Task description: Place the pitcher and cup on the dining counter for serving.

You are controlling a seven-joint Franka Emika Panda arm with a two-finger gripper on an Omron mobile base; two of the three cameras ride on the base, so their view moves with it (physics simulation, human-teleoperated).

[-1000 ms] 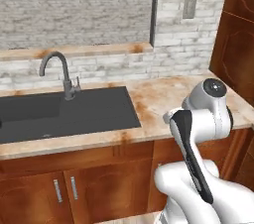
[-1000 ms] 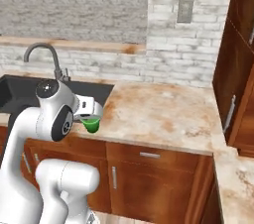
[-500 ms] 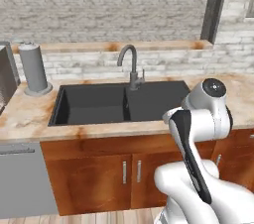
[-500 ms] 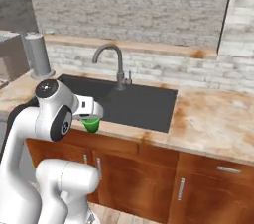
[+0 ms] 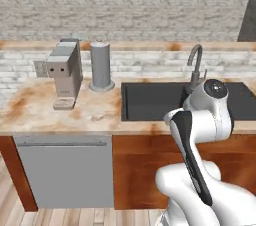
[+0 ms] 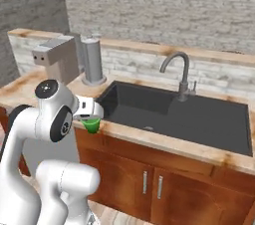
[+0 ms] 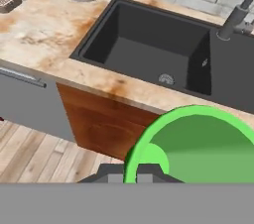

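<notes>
Pincer (image 6: 91, 121) tight on the cup (image 6: 91, 125) — small, plain, bright green.

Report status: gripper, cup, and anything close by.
Gripper shut on the cup, carried upright. Cup in front of the counter edge by the black sink. Faucet and grey canister stand behind, apart from the cup.

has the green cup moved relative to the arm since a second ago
No. The cup hangs under the gripper beside the arm's white shoulder as before; the camera moved, so sink shifted.
</notes>
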